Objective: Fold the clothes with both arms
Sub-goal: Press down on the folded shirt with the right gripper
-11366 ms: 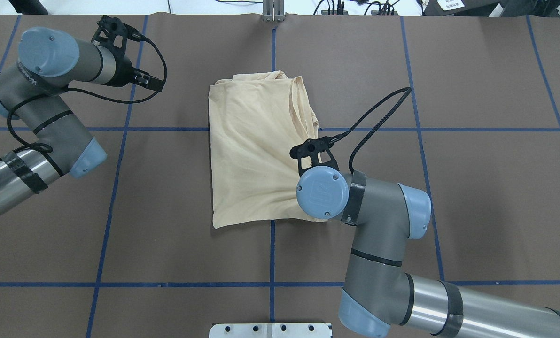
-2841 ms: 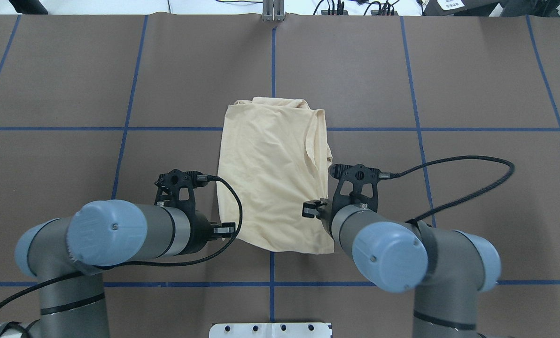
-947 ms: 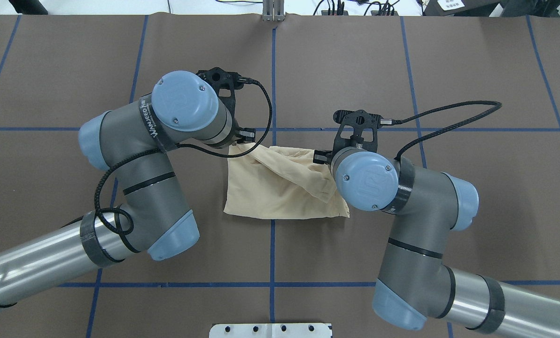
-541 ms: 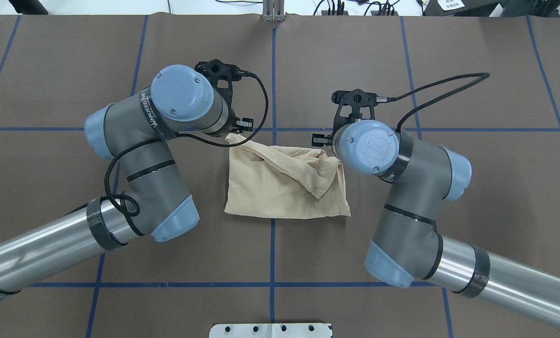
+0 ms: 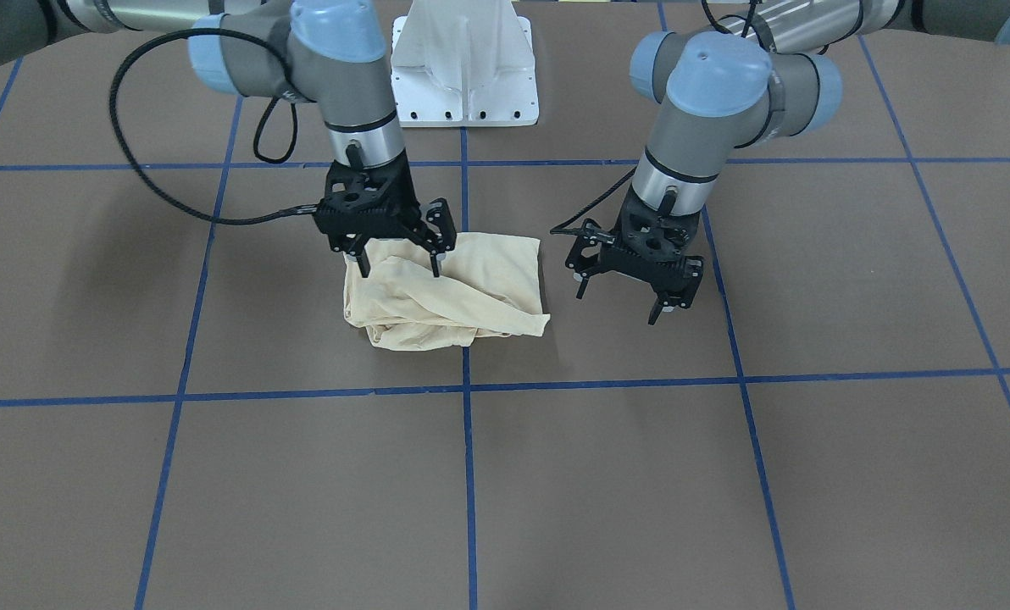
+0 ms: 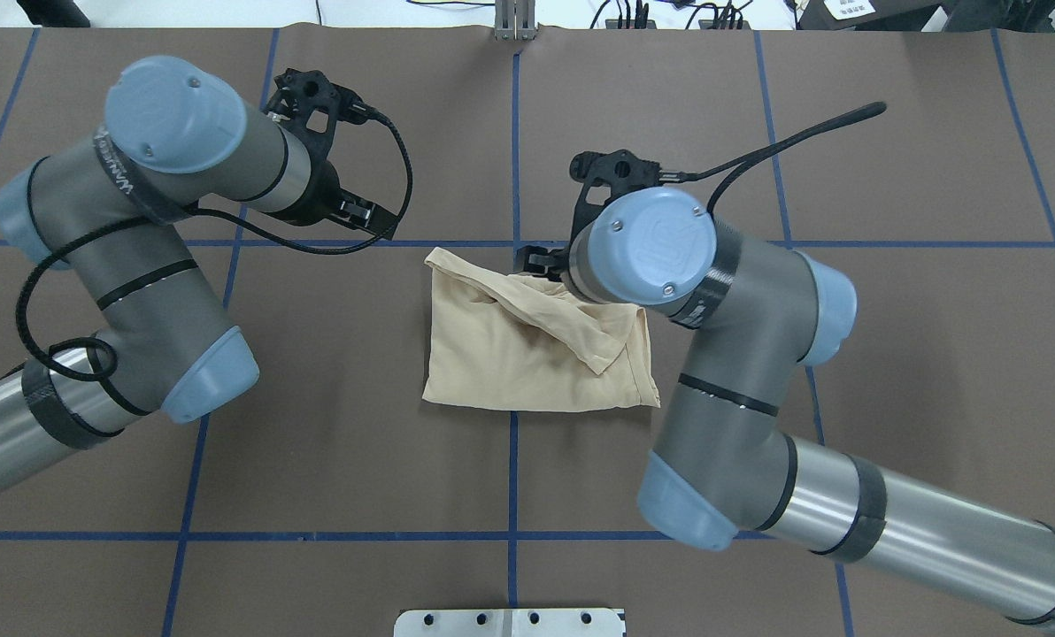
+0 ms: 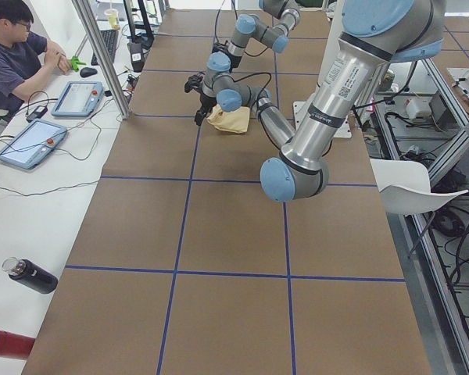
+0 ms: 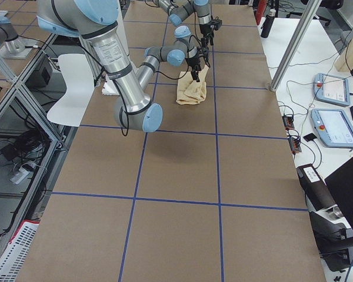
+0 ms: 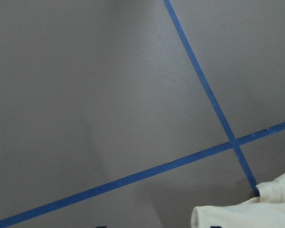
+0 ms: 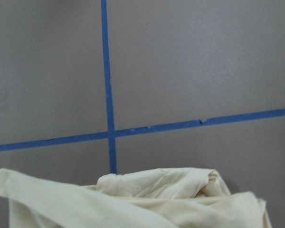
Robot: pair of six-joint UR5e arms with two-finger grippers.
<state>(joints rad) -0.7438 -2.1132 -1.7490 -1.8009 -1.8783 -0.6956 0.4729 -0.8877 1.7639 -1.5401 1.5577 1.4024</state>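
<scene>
The cream-yellow shirt (image 5: 480,292) lies folded in a rumpled bundle near the table's middle; it also shows in the overhead view (image 6: 527,372) and both wrist views (image 9: 247,214) (image 10: 133,202). No print shows. My right gripper (image 5: 398,269) is open, its fingertips (image 5: 435,268) well above the shirt's far edge; in the overhead view its wrist hides most of it. My left gripper (image 5: 618,305) is open and empty, off to the shirt's side above the table, apart from the cloth; it also shows in the overhead view (image 6: 370,215).
Brown table cover with blue tape grid lines (image 6: 513,133). The white pedestal base (image 5: 463,68) stands at the robot's side of the table. In the left side view an operator (image 7: 16,55) sits at a side bench with tablets (image 7: 82,98) and a bottle (image 7: 30,275).
Both grippers have let go of the shirt's carried-over edge. My left gripper moved away to the left and further off. My right gripper shifted left above the far edge. The shirt lies still.
</scene>
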